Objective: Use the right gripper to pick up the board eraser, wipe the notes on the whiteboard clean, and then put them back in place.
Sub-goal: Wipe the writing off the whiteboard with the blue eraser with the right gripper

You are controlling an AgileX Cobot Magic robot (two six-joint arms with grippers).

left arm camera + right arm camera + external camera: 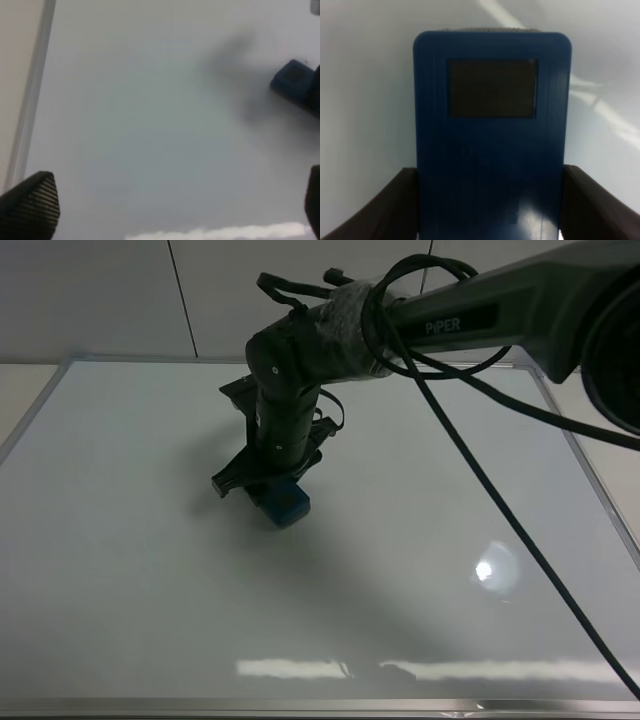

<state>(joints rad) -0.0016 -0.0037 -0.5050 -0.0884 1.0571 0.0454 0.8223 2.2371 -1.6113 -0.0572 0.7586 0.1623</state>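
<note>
Board eraser (290, 505) | clamped between right gripper (490, 205) fingers | resting on whiteboard (120, 540)

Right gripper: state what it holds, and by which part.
The right gripper holds the board eraser, with one finger pressed against each long side near one end. The rest of the eraser sticks out beyond the gripper.

Blue board eraser (287, 504) on whiteboard (120, 540).
Grey top patch; clamped between right gripper (276, 489) fingers (395, 205), underside apparently touching the board.
</note>
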